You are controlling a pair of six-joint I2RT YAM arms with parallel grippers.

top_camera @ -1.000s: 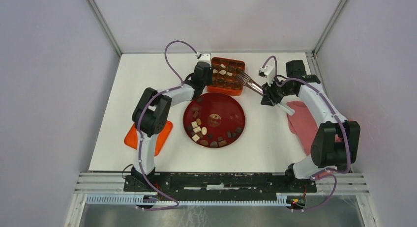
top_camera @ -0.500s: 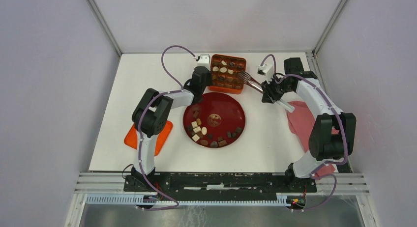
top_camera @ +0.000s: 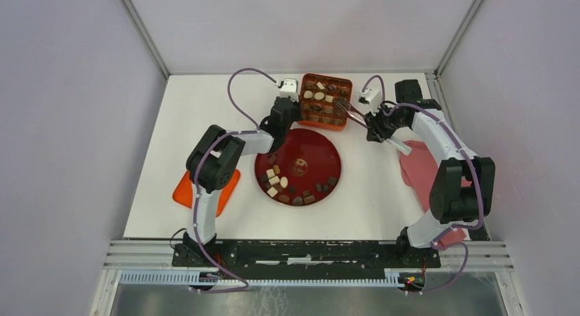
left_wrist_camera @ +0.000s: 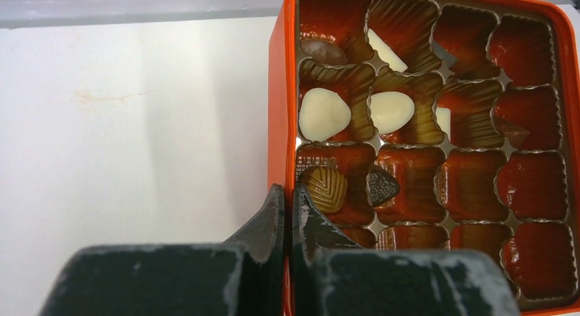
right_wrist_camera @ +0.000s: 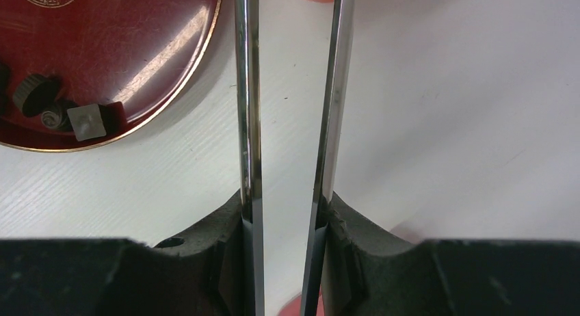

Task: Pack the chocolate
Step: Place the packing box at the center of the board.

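- Left wrist view shows your left gripper pinched shut on the near wall of the square orange box. Its ribbed cells just ahead of the fingers already hold several bite-size chocolate pieces, cream-white and brown.
- Your right gripper clamps a pair of shiny metal tongs, their arms partly squeezed. The forked tips reach out ahead to the box edge, and I can't make out a piece between them.
- More chocolate waits on the round red plate, ahead and to the left of the right gripper.
- You look to be between picks. Next, swing the tongs back over the plate, straddle one piece and squeeze gently.
- Since a second ago, the box and left gripper have slid away from the plate, towards the tongs. The plate hasn't moved.
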